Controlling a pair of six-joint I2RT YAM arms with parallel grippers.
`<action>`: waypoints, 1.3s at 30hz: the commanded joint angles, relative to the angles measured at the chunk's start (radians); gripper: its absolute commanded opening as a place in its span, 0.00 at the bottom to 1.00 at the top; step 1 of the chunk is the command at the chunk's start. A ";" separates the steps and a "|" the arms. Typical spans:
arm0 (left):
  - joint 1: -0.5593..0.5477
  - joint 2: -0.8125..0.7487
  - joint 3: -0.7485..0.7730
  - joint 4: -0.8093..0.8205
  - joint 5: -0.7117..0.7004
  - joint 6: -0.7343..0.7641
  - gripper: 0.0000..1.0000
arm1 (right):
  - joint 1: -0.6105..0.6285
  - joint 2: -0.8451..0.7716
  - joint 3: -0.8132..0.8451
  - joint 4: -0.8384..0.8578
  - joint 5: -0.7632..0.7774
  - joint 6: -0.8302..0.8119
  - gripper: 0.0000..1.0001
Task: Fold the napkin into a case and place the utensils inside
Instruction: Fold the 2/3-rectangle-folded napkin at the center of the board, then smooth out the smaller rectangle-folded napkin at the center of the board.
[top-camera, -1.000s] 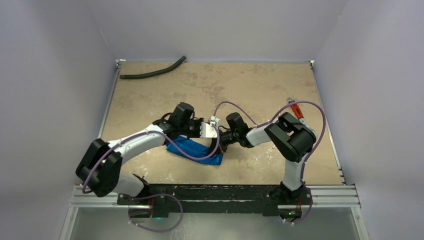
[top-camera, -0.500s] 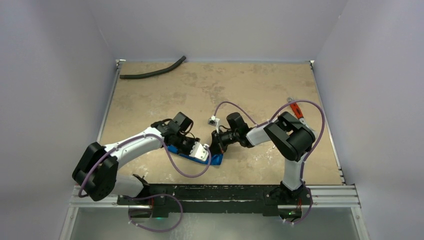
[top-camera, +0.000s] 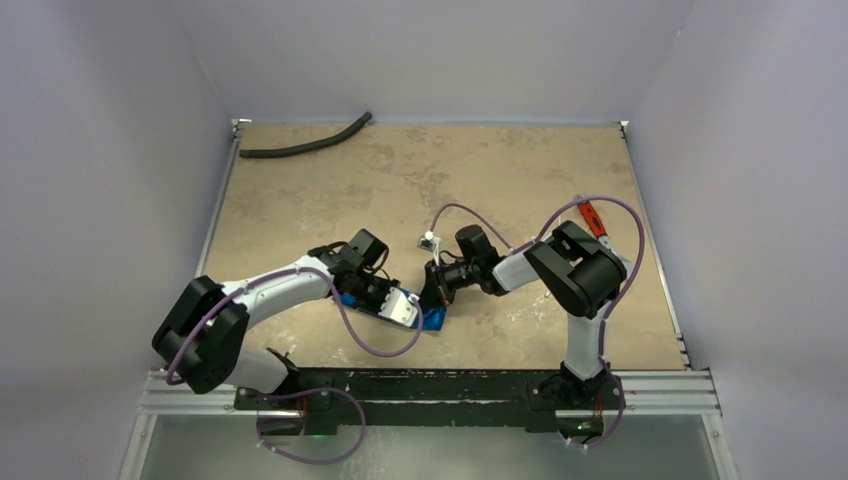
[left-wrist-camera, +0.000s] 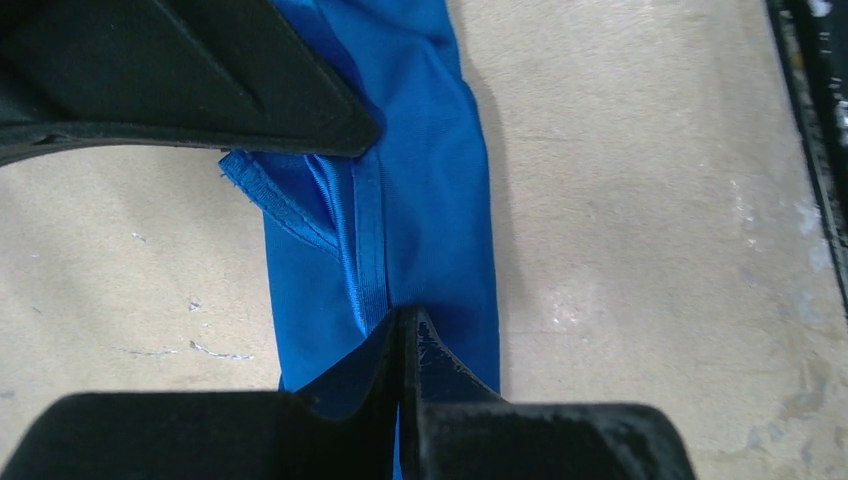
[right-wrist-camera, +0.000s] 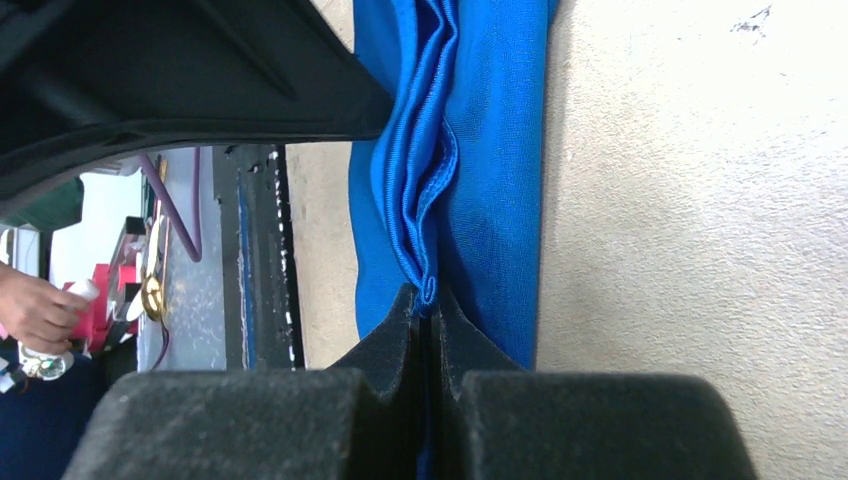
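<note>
On the tan counter (top-camera: 520, 170), by its near edge, the left gripper (top-camera: 408, 308) is holding its pinched hem still beside the right gripper (top-camera: 433, 293). This has narrowed the napkin (top-camera: 434, 320), wider a second ago, into a strip, so the fold looks well underway. The overhead view is hiding most of the cloth, while the wrist views are showing both grippers clamped on its gathered edges.

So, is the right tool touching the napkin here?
Touching. The right wrist view shows the right tool shut on a bunched fold of the napkin, cloth pinched between its fingertips.
</note>
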 joint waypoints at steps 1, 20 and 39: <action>-0.001 0.049 -0.014 0.110 -0.034 -0.051 0.00 | -0.003 0.043 -0.051 -0.092 0.108 -0.041 0.01; -0.004 0.092 -0.035 0.055 -0.056 -0.079 0.00 | -0.066 -0.189 0.012 -0.300 0.200 -0.075 0.47; -0.004 0.058 -0.058 0.109 -0.055 -0.129 0.00 | -0.038 -0.477 -0.059 -0.296 0.150 0.044 0.00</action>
